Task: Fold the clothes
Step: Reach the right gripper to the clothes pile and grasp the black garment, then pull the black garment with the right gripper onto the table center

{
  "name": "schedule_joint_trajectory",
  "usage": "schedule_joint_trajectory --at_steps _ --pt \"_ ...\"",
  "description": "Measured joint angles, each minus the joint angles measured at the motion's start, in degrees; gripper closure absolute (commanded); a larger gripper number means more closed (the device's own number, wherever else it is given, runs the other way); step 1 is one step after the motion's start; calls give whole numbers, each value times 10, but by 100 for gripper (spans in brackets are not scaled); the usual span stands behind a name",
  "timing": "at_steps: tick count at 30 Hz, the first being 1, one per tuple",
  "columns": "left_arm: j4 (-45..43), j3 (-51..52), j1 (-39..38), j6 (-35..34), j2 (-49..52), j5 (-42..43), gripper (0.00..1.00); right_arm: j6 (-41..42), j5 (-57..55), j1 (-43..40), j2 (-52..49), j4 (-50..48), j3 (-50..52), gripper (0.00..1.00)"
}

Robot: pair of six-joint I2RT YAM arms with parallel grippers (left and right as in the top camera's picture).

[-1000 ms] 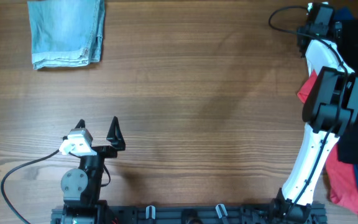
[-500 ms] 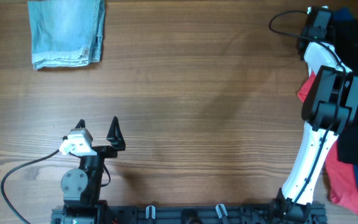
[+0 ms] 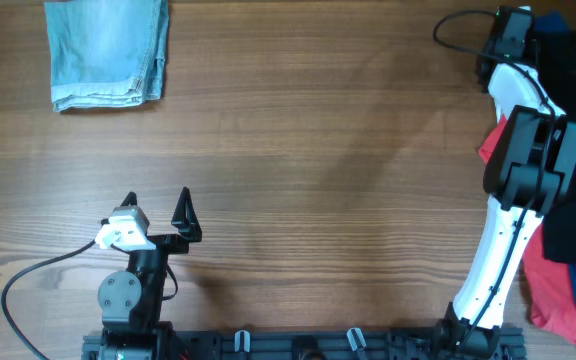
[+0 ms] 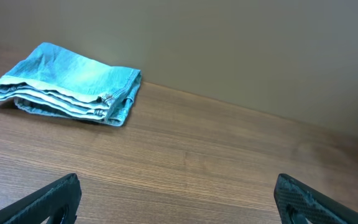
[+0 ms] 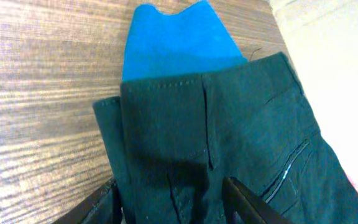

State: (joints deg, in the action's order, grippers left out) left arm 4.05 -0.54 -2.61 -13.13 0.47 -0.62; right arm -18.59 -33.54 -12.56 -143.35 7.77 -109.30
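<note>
Two claws, the left wide, the right closing. My right claw (image 5: 169,186) straddles the waistband of the dark trousers (image 5: 229,124) directly beneath it, placed to pinch the next garment; a blue cloth (image 5: 173,37) lies just beyond. My left claw (image 4: 178,182) sits parked, the folded jeans (image 4: 67,81) well ahead, leftward.

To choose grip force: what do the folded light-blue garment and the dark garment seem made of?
The folded light-blue garment: likely washed denim, matte, faded, with stitched hems. The dark garment: perhaps cotton twill, matte; a belt loop and stitched seams show.
</note>
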Motion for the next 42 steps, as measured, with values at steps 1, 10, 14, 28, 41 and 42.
schedule_joint_trajectory --at_steps 1,10,14,28,41,42 --pt "0 0 0 0 0 0 0 8 0 0 0 8 -5 63" --pt "0 0 0 0 0 0 0 38 -8 0 0 25 -18 96" --pt "0 0 0 0 0 0 0 85 -8 0 34 77 -19 96" --pt "0 0 0 0 0 0 0 274 174 51 226 263 -19 96" --pt "0 0 0 0 0 0 0 439 323 397 290 312 -7 96" --pt "0 0 0 0 0 0 0 453 327 424 289 314 -7 96"
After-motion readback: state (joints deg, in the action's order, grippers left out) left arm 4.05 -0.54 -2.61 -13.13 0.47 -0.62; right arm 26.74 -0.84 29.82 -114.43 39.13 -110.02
